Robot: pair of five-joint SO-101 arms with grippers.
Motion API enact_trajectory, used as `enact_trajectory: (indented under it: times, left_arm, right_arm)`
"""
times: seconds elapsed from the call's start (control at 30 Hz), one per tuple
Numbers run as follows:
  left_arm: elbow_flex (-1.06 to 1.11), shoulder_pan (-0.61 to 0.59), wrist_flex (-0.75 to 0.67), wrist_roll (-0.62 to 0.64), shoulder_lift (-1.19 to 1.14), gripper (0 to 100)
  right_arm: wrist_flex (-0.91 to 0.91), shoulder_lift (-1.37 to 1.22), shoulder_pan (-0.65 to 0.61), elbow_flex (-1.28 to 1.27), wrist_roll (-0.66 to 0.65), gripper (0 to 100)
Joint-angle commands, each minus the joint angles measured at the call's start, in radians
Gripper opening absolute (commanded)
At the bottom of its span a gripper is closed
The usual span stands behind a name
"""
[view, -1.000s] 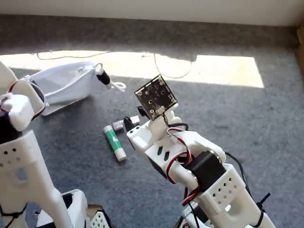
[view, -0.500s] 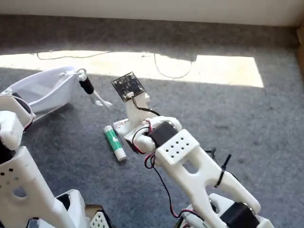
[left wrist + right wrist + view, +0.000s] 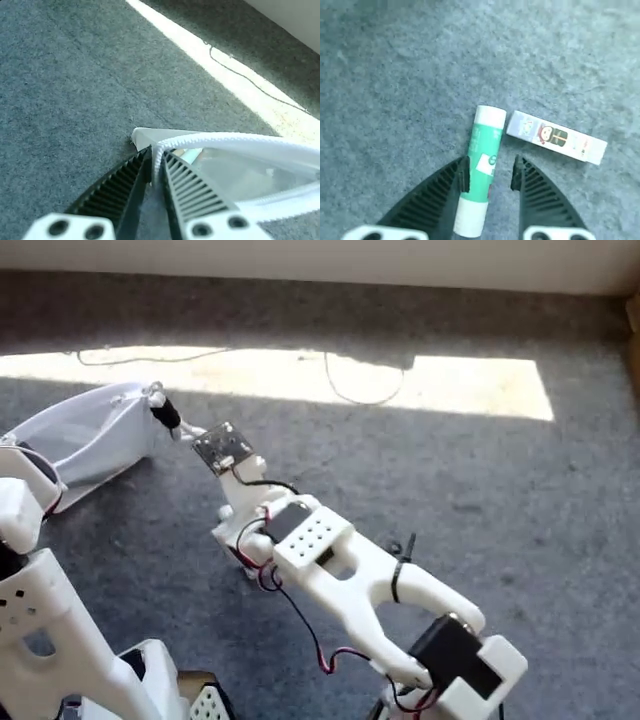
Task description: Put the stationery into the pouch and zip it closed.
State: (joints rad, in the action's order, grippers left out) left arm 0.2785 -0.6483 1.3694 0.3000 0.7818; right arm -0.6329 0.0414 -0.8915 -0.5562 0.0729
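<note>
Near left edge of carpet (image 3: 500,500): pouch (image 3: 90,440), rim pinched in left claw (image 3: 156,172). Toward middle: right claw (image 3: 490,165) parted astride glue stick (image 3: 482,160), printed block (image 3: 556,137) just beside it. Apparently both items still outside the pouch; zipping left.

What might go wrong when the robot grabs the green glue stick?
The glue stick is round and lies between the open fingers of the right hand, so an off-centre squeeze might roll it away. The small eraser lies right beside its cap end and might get bumped. The left hand pinches just the thin edge of the pouch, which might slip and let the opening sag.
</note>
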Motion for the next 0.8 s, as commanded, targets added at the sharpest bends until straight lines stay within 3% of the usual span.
enact_trajectory:
  times: [0.0,0.43,0.63,0.77]
  left_arm:
    - [-0.015,-0.007,-0.031,0.014,0.033,1]
    - [0.007,-0.004,-0.035,0.012,0.033,1]
    - [0.007,-0.002,-0.034,0.012,0.033,1]
    - [0.007,-0.001,-0.032,0.012,0.033,1]
  right_arm:
    - [0.027,-0.048,-0.016,0.117,0.005,13.9]
    - [0.013,-0.278,-0.013,0.254,0.005,13.4]
    - [-0.079,-0.323,-0.010,0.334,0.002,2.2]
    - [-0.140,-0.323,-0.008,0.340,-0.068,0.6]
